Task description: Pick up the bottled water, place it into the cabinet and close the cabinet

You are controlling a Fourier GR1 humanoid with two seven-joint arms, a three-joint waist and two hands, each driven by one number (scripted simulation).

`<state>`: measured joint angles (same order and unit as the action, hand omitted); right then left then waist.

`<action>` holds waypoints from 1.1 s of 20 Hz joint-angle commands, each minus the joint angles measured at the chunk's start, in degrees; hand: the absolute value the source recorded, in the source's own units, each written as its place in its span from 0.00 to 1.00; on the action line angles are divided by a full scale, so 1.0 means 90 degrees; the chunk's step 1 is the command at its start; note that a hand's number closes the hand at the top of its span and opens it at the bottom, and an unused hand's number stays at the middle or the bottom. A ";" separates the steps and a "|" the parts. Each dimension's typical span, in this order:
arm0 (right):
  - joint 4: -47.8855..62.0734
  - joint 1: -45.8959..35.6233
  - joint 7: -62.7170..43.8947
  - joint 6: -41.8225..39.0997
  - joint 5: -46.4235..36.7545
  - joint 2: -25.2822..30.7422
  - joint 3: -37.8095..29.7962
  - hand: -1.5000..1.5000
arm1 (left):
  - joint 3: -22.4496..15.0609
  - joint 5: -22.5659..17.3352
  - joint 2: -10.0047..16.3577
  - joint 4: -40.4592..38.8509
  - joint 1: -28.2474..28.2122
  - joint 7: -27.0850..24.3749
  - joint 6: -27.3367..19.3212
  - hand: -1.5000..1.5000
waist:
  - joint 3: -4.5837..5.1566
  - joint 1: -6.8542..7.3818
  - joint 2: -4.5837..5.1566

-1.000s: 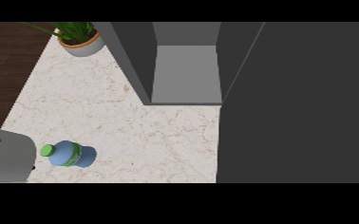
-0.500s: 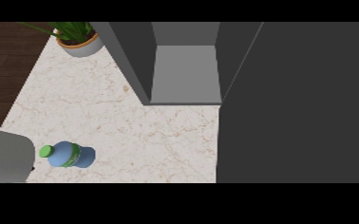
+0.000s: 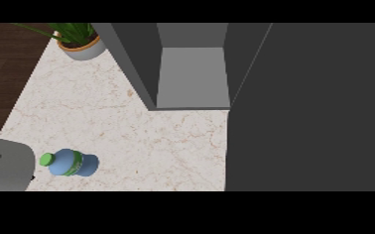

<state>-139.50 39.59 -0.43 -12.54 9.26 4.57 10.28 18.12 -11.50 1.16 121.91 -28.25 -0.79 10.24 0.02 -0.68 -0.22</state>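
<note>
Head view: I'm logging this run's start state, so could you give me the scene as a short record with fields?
bottled water: on the counter, lower left; green cap toward the view's left, blue body
cabinet: open, pale inside showing; bottle not in it
cabinet door: dark panel at the right, swung open
potted plant: upper left, beside the cabinet
counter: pale marble top
hands: neither in view
progress: bottle not yet picked up
</note>
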 commanded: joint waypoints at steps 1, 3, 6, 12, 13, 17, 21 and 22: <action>-0.0903 0.0402 -0.0249 0.0024 -0.0121 0.0035 0.0204 0.00 | -0.0121 0.0674 -0.0072 -0.1071 0.0504 -0.0463 -0.0111 0.00 | 0.0004 -0.0030 0.0014; -0.1110 0.0710 -0.0092 -0.0162 0.0242 0.0214 -0.0124 0.00 | 0.0188 0.0326 0.0117 -0.1613 0.0437 -0.0819 0.0235 0.00 | 0.0004 -0.0026 0.0006; -0.0871 0.1053 0.0336 -0.0267 -0.0050 0.0128 0.0161 0.00 | 0.0161 0.0473 0.0111 -0.2485 0.1070 -0.1029 0.0093 0.00 | 0.0004 -0.0072 0.0005; -0.1076 0.1210 0.0315 -0.0313 -0.0034 0.0121 0.0212 0.00 | 0.0605 0.0476 0.0328 -0.3931 0.1685 -0.1832 0.0063 0.00 | 0.0007 -0.0045 0.0014; -0.0983 0.1157 0.0434 -0.0292 0.0049 0.0117 0.0033 0.00 | 0.0400 0.0800 0.0047 -0.4227 0.1421 -0.2396 0.0047 0.00 | 0.0007 -0.0032 0.0014; -0.1458 0.1782 0.0484 -0.0518 0.0047 0.0269 0.0103 0.00 | 0.0712 0.0679 0.0252 -0.4922 0.1730 -0.2743 0.0007 0.00 | 0.0007 -0.0062 0.0002; -0.0905 0.1343 0.0669 -0.0372 -0.0332 0.0012 0.0524 0.00 | 0.0888 0.0827 0.0564 -0.6484 0.2428 -0.3592 0.0053 0.00 | 0.0010 -0.0023 0.0025; -0.0931 0.1842 0.1063 -0.0739 0.0266 0.0341 -0.0165 0.00 | 0.0845 0.0895 0.0525 -0.6539 0.2526 -0.3518 -0.0090 0.00 | 0.0004 -0.0070 0.0010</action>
<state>-141.92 51.99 9.08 -17.36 7.03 5.77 11.86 24.84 -4.40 4.44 71.43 -10.06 -29.20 10.32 0.09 -1.09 -0.11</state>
